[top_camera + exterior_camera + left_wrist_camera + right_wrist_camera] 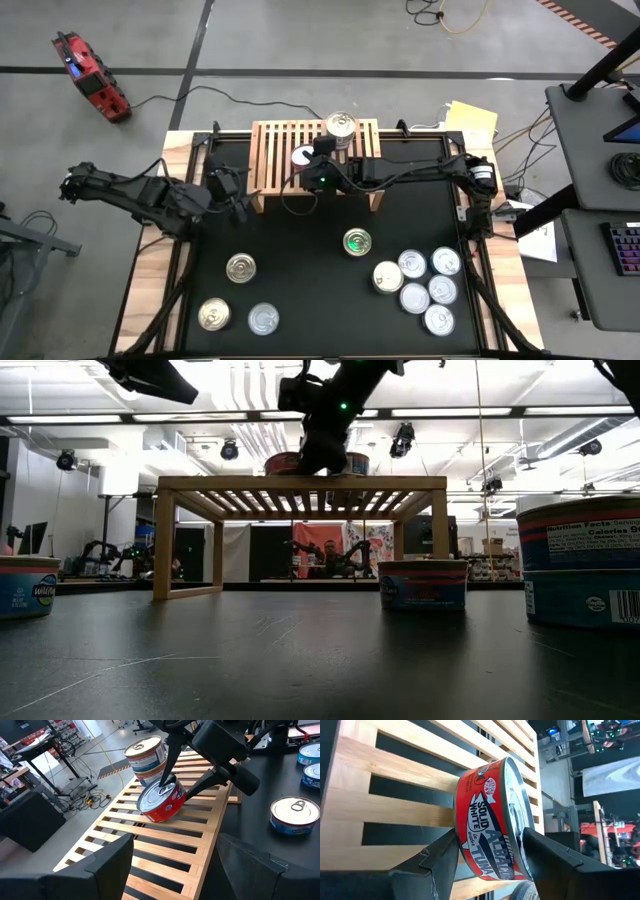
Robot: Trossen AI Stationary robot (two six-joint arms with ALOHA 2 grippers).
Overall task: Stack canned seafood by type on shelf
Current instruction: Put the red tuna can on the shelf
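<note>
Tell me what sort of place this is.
Likely a robotics lab or workshop. A black table stands on a concrete floor with cables trailing across it, ceiling strip lights run overhead, and more robot arms sit at a bench in the background.

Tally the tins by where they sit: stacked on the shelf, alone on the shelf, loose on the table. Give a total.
On the shelf, stacked tins: 2
On the shelf, lone red tin: 1
On the table, tins: at least 11
Total: at least 14
</note>
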